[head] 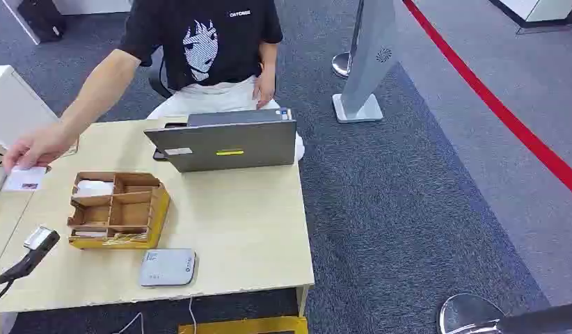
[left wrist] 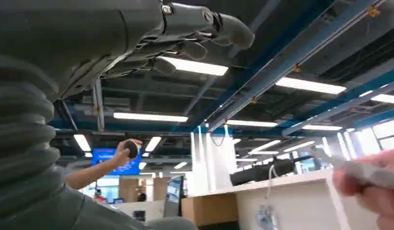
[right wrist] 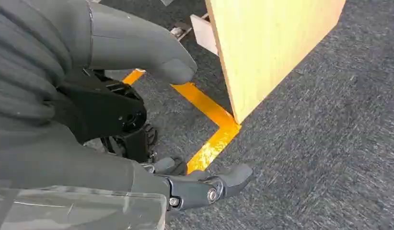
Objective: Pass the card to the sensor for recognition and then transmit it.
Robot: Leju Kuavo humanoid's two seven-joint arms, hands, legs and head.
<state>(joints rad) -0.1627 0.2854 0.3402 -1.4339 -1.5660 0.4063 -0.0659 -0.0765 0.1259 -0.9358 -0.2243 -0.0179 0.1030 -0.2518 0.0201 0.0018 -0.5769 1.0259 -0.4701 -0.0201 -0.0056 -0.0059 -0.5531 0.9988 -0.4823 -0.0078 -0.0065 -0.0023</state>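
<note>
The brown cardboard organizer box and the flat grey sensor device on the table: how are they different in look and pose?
The brown cardboard organizer box is open on top and split into compartments; the flat grey sensor device is a closed slab with rounded corners. The box stands taller, while the sensor lies low. The box holds white items; the sensor carries nothing. Both rest on the light wooden table, apart from each other.

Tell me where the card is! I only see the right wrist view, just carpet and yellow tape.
Observer: A white card is in the air over the far left edge of the table, and a person's hand is holding it.
Operator: Where's the sensor?
Observer: A flat grey card reader sits near the front edge, just in front of a wooden organizer.
Operator: Is my other hand holding anything?
Observer: No, the left robot hand is raised with nothing in it.
</note>
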